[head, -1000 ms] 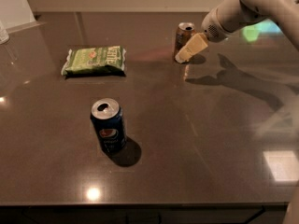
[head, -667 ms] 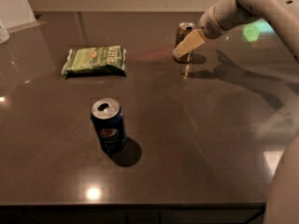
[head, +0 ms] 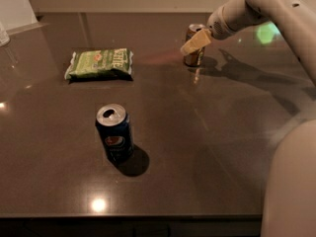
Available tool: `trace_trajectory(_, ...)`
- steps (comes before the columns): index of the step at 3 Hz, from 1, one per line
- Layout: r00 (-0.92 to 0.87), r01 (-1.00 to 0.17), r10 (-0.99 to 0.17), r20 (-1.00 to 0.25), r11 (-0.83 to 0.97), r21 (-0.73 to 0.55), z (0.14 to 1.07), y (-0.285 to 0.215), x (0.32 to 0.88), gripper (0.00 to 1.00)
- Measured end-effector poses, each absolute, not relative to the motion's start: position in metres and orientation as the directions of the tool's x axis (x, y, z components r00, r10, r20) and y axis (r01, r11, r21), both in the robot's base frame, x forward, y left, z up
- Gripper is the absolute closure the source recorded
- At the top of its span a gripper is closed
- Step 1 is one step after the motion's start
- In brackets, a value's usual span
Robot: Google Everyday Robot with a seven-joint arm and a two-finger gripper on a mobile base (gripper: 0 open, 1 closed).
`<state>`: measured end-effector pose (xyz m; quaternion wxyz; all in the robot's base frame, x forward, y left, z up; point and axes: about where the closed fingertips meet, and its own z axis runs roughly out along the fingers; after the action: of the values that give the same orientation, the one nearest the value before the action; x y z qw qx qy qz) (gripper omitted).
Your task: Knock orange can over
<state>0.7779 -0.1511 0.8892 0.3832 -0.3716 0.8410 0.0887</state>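
The orange can stands upright at the far right of the dark table, coppery body with a silver top. My gripper reaches in from the upper right on the white arm, and its cream-coloured fingers lie across the front of the can's upper part, at or against it. The can's middle and upper right side are hidden behind the fingers.
A dark blue can with a round red-white logo stands upright in the near middle. A green snack bag lies flat at the far left. The white arm's lower body fills the right near corner. The table's front edge runs along the bottom.
The gripper has moved a little to the left, from beside the orange can to across its upper part. The can still stands upright.
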Motion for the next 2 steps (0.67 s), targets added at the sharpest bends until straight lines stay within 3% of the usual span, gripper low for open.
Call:
trace_trajectory(1,-0.447,-0.700,-0.534,-0.718,0.708,-0.092,0.886,-0.148,0.776,0.38)
trace_trajectory(2,-0.418,-0.748,-0.537,-0.733,0.662,-0.058,0.902,-0.135,0.753,0.78)
